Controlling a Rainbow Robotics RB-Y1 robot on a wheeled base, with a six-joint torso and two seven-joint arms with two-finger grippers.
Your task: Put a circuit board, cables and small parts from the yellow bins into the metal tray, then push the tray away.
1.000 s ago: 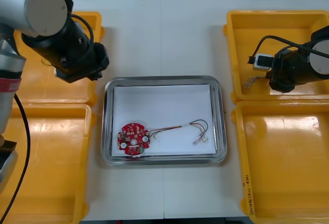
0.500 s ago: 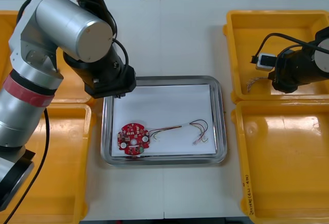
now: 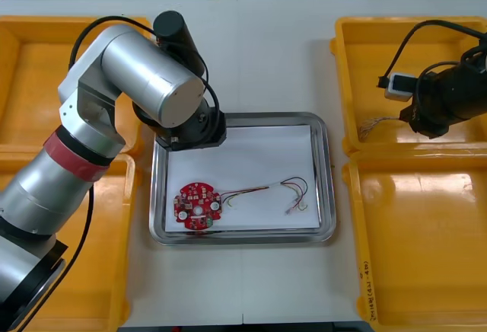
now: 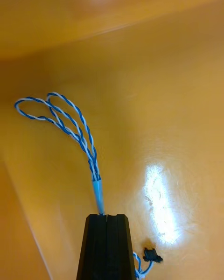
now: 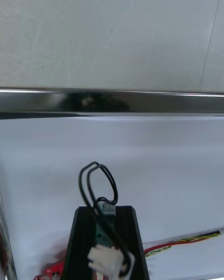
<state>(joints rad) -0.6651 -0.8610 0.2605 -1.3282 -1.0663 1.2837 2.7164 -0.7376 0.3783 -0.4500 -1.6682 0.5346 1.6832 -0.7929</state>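
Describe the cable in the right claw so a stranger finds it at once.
Find the far yellow bin on the robot's right; the right claw is shut there. The cable loops out of it, twisted blue and white, unlike the red and yellow cable in the tray.

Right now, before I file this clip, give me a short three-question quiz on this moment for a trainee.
1. True or false: the right gripper is shut on the twisted blue and white cable in a yellow bin.
2. What lies in the metal tray? A) a round red circuit board and a red and yellow cable; B) small metal parts alone; C) a blue cable.
3. Fill in: the left gripper, over the tray's far left corner, holds a ____ cable.

Key: 1 true; 2 A; 3 black cable.
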